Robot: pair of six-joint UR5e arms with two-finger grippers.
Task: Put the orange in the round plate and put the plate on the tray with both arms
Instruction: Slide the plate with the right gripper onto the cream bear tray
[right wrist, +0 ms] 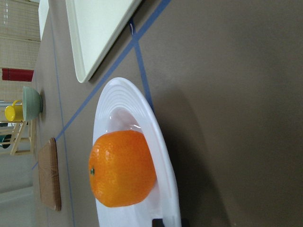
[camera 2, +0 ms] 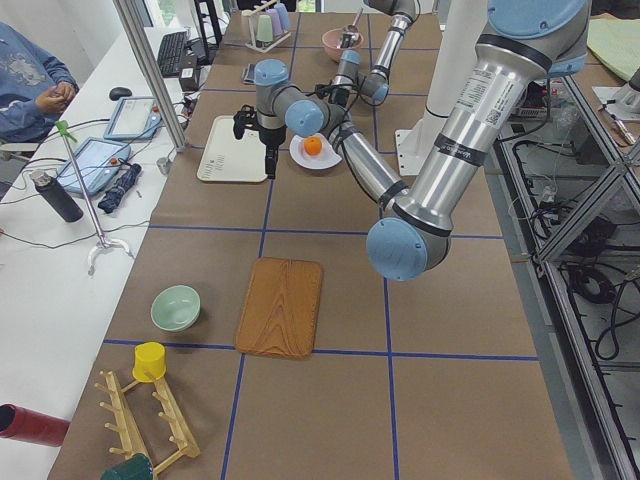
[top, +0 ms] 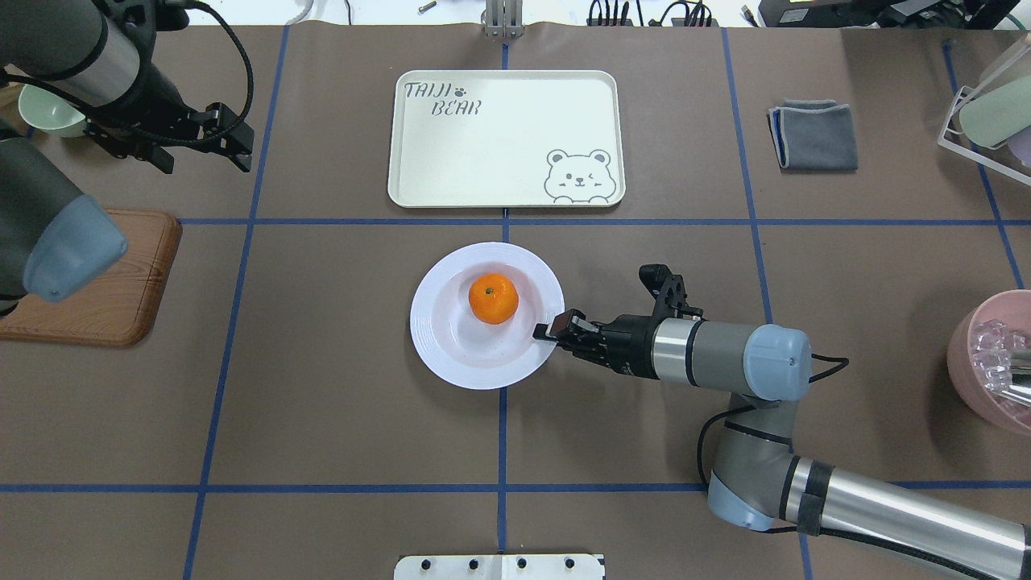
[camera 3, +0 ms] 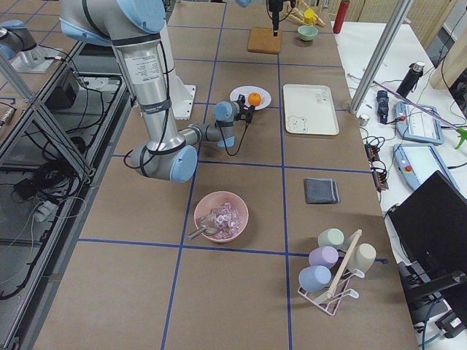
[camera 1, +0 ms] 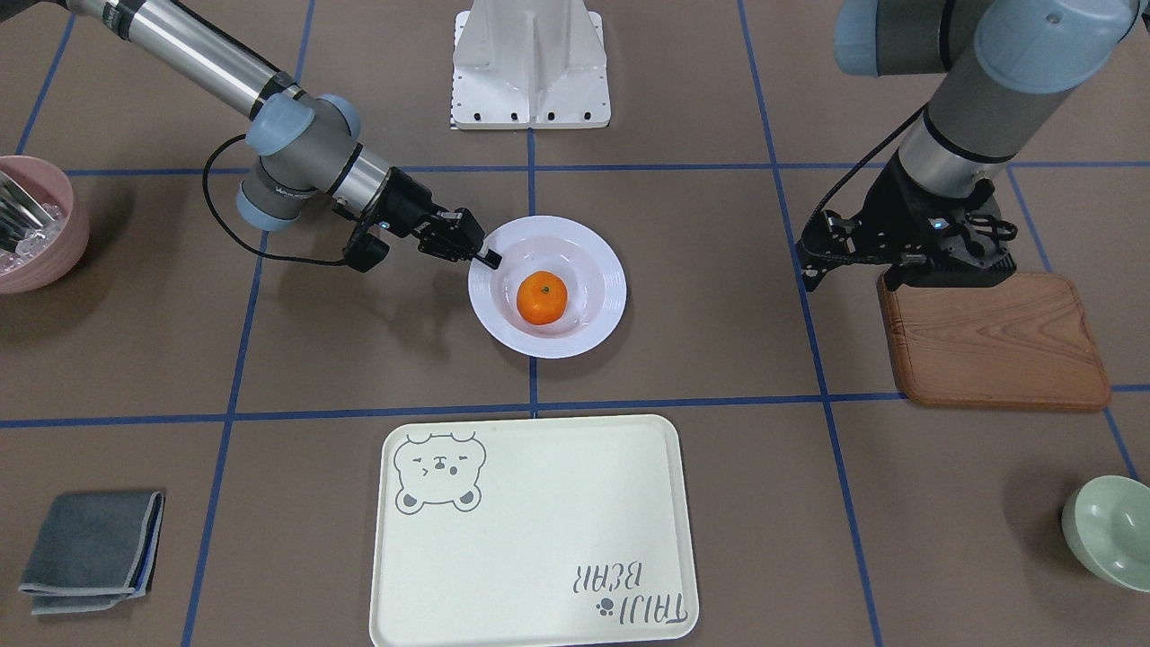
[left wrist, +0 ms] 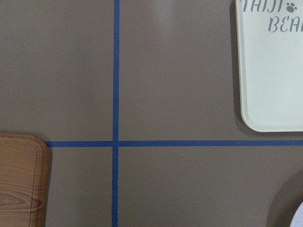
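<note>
Overhead exterior: right claw [top: 550,331] grips the round plate [top: 451,348], orange [top: 493,298] inside; left claw [top: 238,142] spread wide.

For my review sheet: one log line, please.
orange: in plate | plate: on table, off tray | right gripper: shut on plate rim | left gripper: open, empty

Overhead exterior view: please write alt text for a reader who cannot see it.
An orange sits in the round plate at table centre, and the right tool pinches the plate's rim. The tray lies empty beyond it; the left tool hangs open, apart, near a wooden board.
</note>
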